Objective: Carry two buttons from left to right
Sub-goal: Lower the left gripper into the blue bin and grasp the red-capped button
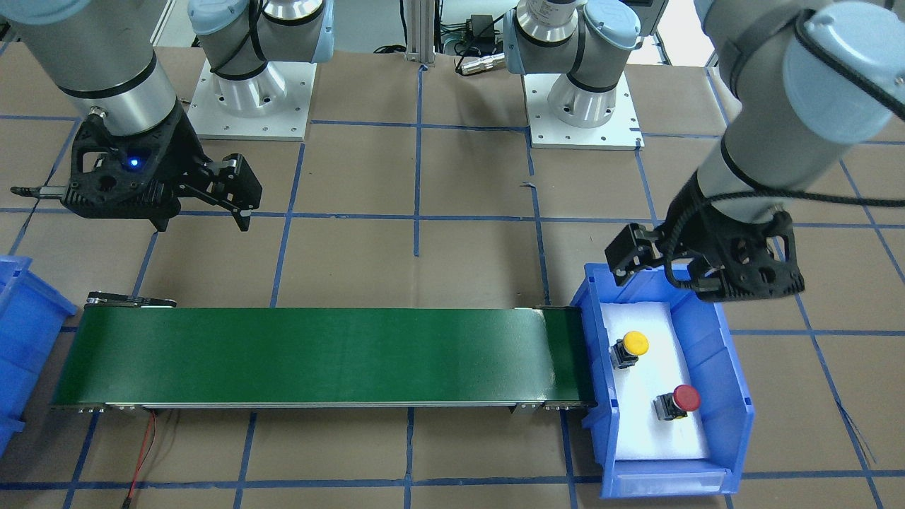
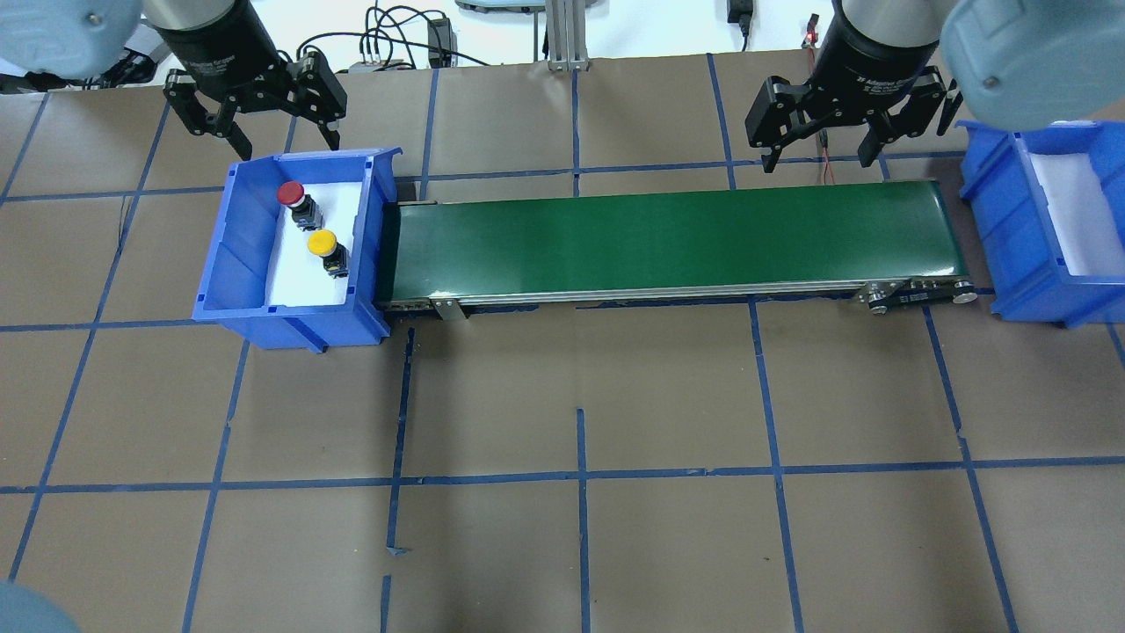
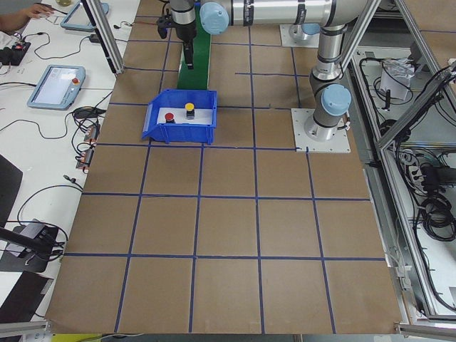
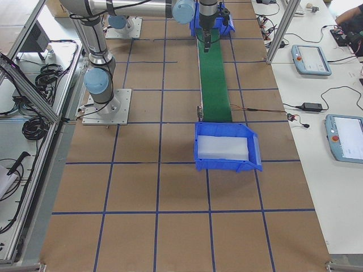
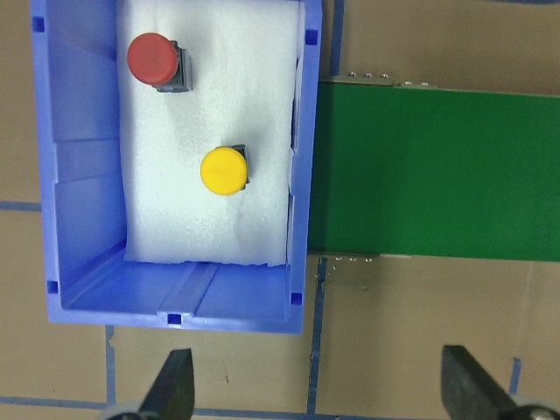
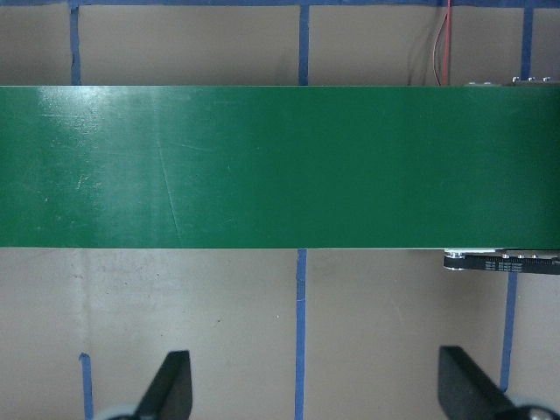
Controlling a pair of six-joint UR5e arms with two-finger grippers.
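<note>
Two buttons lie apart on white foam in the blue bin (image 2: 227,264) at the belt's left end: the red-capped button (image 2: 291,193) (image 5: 153,59) towards the far side, the yellow-capped button (image 2: 322,243) (image 5: 221,171) nearer the belt. My left gripper (image 2: 288,148) (image 5: 319,385) hangs open and empty above the bin's far rim, clear of both buttons. Over the far edge of the green conveyor belt (image 2: 668,242), near its right end, my right gripper (image 2: 817,161) (image 6: 315,385) is open and empty. In the front view the yellow button (image 1: 633,344) and red button (image 1: 682,399) lie below the left gripper (image 1: 654,272).
A second blue bin (image 2: 1050,224) lined with white foam stands at the belt's right end with nothing in it (image 4: 227,148). Red and black wires (image 1: 145,452) trail from the belt's right end. Brown table (image 2: 580,396) with blue tape lines stretches on the near side.
</note>
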